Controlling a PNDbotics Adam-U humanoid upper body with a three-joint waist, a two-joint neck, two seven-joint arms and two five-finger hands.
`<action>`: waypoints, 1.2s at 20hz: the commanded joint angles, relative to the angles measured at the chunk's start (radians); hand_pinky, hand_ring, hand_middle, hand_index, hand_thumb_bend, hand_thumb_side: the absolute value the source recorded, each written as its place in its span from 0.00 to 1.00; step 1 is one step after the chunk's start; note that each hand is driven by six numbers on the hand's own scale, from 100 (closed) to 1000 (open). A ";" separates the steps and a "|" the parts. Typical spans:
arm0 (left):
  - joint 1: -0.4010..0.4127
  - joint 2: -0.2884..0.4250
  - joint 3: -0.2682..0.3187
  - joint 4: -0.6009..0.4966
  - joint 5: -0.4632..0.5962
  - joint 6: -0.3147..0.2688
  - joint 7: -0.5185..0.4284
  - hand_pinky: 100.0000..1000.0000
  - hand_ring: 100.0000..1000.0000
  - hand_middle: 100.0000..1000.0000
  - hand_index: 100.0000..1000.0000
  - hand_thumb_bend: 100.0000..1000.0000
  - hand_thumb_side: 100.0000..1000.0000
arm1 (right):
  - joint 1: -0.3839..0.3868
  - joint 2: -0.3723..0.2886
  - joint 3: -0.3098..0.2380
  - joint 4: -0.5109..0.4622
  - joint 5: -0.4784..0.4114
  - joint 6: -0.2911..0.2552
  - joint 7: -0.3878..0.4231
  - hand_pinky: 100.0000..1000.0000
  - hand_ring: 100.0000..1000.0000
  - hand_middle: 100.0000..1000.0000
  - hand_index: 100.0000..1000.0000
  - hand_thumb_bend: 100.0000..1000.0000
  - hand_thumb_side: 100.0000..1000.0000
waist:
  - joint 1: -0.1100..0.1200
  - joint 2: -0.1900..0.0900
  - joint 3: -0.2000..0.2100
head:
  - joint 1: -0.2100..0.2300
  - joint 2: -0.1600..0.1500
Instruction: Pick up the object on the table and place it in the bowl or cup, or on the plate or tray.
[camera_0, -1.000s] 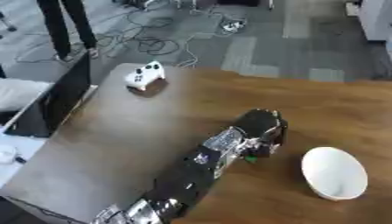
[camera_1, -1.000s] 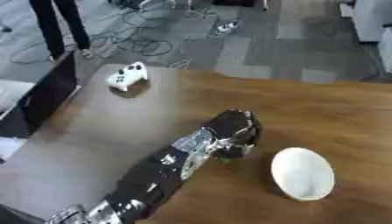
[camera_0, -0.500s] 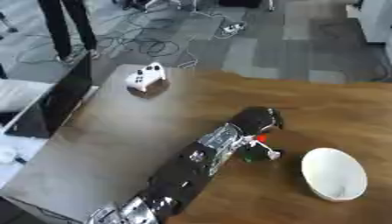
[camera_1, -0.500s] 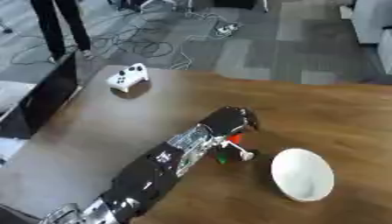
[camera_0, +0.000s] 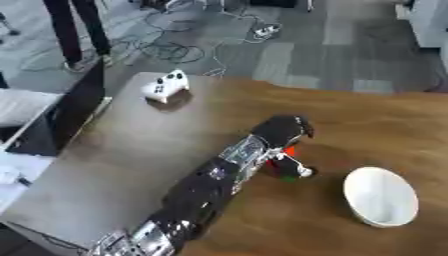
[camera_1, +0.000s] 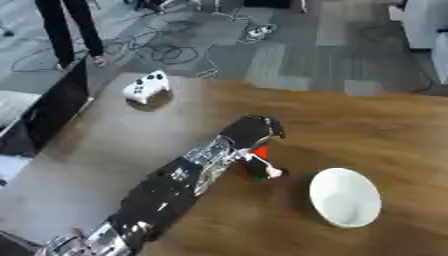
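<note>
Object (camera_0: 289, 167): a small thing in red and green, blurred past naming, at mid-tabletop, just under the robot hand and left of the bowl. From the left: a dark box-like thing (camera_0: 61, 117) stands at the left edge of the wooden tabletop (camera_0: 376, 125). A white game controller (camera_0: 164, 86) lies at the far left corner, well apart from the rest. The left arm (camera_0: 210, 185) comes in from the near left and stretches to the middle, black with silver joints. Its robot hand (camera_0: 282, 131) hangs over the small object with the fingers bent downward around it; the red part shows right at the hand, the green part pokes out below. Whether the fingers truly grip it, I cannot tell. To the right, near but apart from the object, sits a white bowl (camera_1: 346, 197), tipped a little. The right robot hand shows in neither view.
</note>
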 joint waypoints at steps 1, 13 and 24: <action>-0.005 0.037 0.020 -0.016 -0.012 0.025 -0.003 0.34 0.47 0.52 0.70 0.82 0.49 | -0.001 -0.008 -0.006 -0.017 0.003 -0.003 0.000 0.36 0.54 0.64 0.89 0.13 0.72 | -0.005 -0.019 0.003 | -0.014 0.004; 0.016 0.045 0.021 0.005 0.016 0.081 -0.053 0.00 0.01 0.17 0.37 0.54 0.04 | 0.000 -0.006 -0.009 -0.015 0.003 -0.003 -0.001 0.36 0.54 0.64 0.89 0.13 0.72 | -0.004 -0.018 0.004 | -0.022 0.013; 0.035 0.058 0.025 -0.010 0.034 0.095 -0.065 0.00 0.00 0.03 0.25 0.46 0.01 | 0.001 -0.004 -0.012 -0.013 0.002 -0.003 -0.003 0.36 0.55 0.64 0.89 0.13 0.72 | -0.003 -0.019 0.010 | -0.034 0.018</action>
